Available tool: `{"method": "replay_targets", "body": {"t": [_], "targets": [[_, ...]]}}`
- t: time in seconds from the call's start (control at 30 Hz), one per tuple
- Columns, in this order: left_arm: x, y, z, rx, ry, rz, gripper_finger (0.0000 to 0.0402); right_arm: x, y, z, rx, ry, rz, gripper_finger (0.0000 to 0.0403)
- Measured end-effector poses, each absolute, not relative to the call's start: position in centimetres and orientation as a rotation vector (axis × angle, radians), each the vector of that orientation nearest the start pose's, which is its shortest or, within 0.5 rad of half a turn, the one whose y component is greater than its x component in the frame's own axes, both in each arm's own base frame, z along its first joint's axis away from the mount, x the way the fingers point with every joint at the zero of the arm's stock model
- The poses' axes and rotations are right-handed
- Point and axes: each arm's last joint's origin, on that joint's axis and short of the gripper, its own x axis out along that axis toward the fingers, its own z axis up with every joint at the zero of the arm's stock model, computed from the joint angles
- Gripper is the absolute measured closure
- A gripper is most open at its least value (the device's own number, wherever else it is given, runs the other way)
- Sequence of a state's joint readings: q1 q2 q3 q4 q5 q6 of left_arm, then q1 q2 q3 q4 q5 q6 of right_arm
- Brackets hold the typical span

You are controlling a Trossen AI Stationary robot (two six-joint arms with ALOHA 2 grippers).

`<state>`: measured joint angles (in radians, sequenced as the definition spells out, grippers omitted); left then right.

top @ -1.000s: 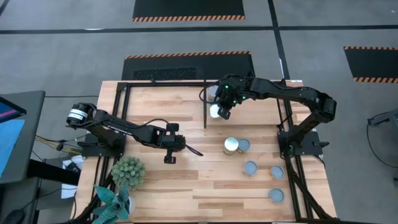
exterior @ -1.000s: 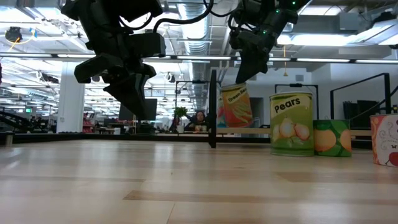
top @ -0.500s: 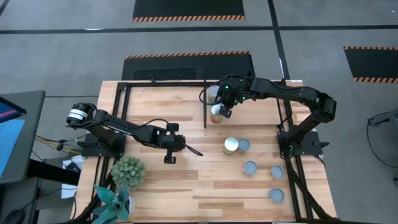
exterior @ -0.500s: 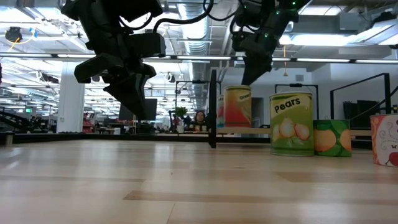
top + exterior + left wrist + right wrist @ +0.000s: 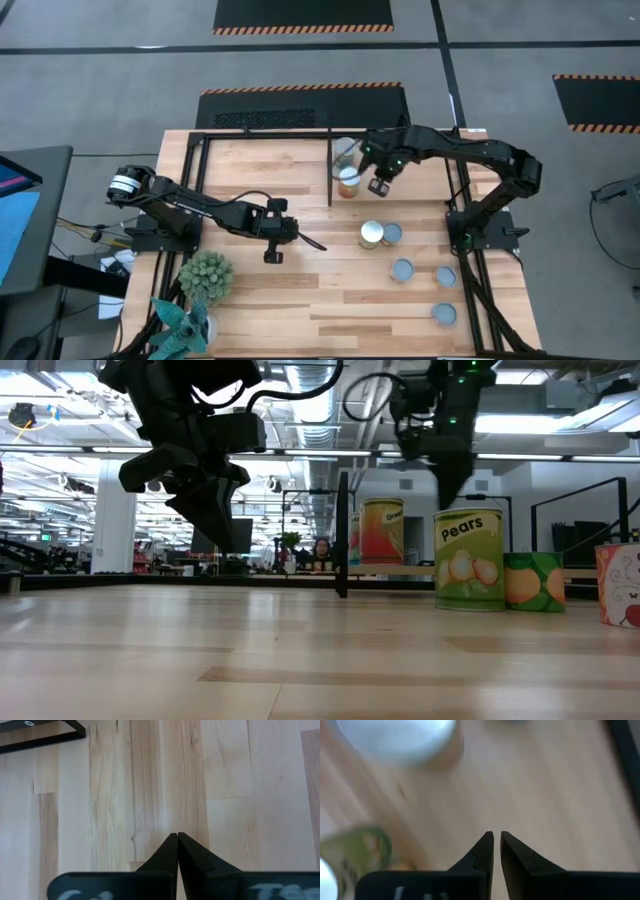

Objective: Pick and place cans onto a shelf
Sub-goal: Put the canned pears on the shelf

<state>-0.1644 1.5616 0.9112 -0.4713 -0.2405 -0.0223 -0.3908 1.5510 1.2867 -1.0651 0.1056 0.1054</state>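
My right gripper (image 5: 381,186), fingers slightly open, empty, beside the upright orange-labelled metal can (image 5: 348,182) near the black thin-barred shelf's divider (image 5: 330,168); bare planks around.

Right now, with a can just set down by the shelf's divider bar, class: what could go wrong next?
1. The right gripper hangs close beside the placed can; swinging back toward it could tip it.
2. That can stands right next to the divider bar and another can, leaving little room for more.
3. The Pears can and green can sit tight together, so a grasp may knock one.
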Motion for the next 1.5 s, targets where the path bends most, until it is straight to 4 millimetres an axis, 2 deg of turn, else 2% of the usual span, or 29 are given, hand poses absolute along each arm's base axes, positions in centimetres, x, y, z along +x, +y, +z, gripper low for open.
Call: {"method": "replay_targets", "body": {"t": [0.17,0.57,0.8,0.93,1.13,1.5], "targets": [[28.8,-4.1,18.1,0.205,1.098,0.081,0.0401,26.6,-8.7,26.5,0.326,1.403,-0.426,0.0344],[28.8,-4.1,18.1,0.205,1.098,0.081,0.0401,28.3,-1.5,26.6,0.148,1.386,-0.204,0.0342],[28.8,-4.1,18.1,0.206,1.098,0.082,0.0401,29.0,1.1,26.0,0.083,1.39,-0.127,0.0309],[28.8,-4.1,18.1,0.205,1.096,0.081,0.0401,29.1,1.7,25.9,0.063,1.382,-0.117,0.0277],[28.9,-4.1,18.1,0.203,1.083,0.082,0.0401,29.5,1.2,26.0,0.058,1.333,-0.148,0.0245],[28.9,-4.1,18.1,0.204,1.083,0.082,0.0401,31.4,0.0,23.0,0.071,1.413,-0.181,0.0248]]}}
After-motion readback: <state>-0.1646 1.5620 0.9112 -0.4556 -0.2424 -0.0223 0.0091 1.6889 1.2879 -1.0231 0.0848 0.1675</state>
